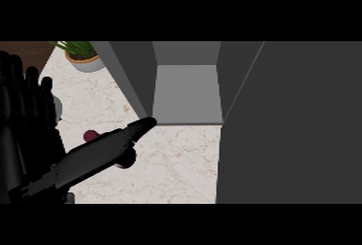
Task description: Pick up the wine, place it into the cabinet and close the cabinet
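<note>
The wine (90, 136) is a dark red bottle on the left part of the marble counter (176, 167). Only its top and a bit of its body show, above and below my left thumb (106, 149). That thumb lies slantwise across the bottle, and its tip points at the cabinet's near left corner. Whether the bottle stands on the counter or is lifted I cannot tell. The grey cabinet (185, 93) stands open straight ahead, its inside bare. My left hand (25, 110) rests at the left edge, fingers up and straight.
The cabinet's open door (297, 124) is a broad dark grey panel filling the right side. A potted plant (83, 56) stands at the back left. A grey round thing (59, 108) peeks out behind my left hand.
</note>
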Controlling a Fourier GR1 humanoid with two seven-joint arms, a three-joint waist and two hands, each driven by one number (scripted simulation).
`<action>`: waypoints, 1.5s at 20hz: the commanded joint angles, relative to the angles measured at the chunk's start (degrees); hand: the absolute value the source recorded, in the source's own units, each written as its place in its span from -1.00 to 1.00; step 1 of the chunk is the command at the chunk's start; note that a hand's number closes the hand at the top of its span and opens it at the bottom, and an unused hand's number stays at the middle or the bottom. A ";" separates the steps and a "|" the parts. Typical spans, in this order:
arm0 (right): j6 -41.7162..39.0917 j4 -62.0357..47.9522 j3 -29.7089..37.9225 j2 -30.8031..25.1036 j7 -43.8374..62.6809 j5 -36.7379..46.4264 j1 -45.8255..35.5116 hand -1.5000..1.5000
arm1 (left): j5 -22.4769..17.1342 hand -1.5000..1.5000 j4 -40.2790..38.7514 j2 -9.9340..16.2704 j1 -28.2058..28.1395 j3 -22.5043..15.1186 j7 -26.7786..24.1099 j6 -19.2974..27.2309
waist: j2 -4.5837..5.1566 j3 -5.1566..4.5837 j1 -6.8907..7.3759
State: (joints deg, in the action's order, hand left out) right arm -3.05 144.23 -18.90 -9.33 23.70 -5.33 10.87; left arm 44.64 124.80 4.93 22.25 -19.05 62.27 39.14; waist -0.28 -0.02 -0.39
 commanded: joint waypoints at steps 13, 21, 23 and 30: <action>1.63 15.30 1.73 -1.91 8.32 -5.23 1.65 -1.00 | -15.19 -1.00 2.40 3.02 -19.92 1.56 -12.39 2.81 | 0.07 -0.07 -0.36; 4.60 16.46 -0.20 -1.14 13.07 -2.38 -2.68 -1.00 | -25.29 -1.00 -6.05 3.25 -25.01 1.91 -26.87 4.54 | 0.07 -0.15 -0.56; 2.56 13.25 -0.83 -1.30 8.15 -2.33 -0.42 -1.00 | -30.78 -1.00 -7.73 3.86 -27.24 4.19 -32.52 4.18 | 0.11 -0.10 -0.39; 2.56 12.56 -1.16 -0.94 5.15 -2.47 1.95 -1.00 | -36.28 -1.00 -19.27 -0.28 -27.25 6.24 -45.95 3.24 | 0.13 -0.04 -0.81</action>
State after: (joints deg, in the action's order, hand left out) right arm -0.09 144.52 -20.15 -9.29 26.63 -4.73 7.91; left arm 9.91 111.98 7.96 -4.97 -12.64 23.99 41.28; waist -0.17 -0.13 -0.94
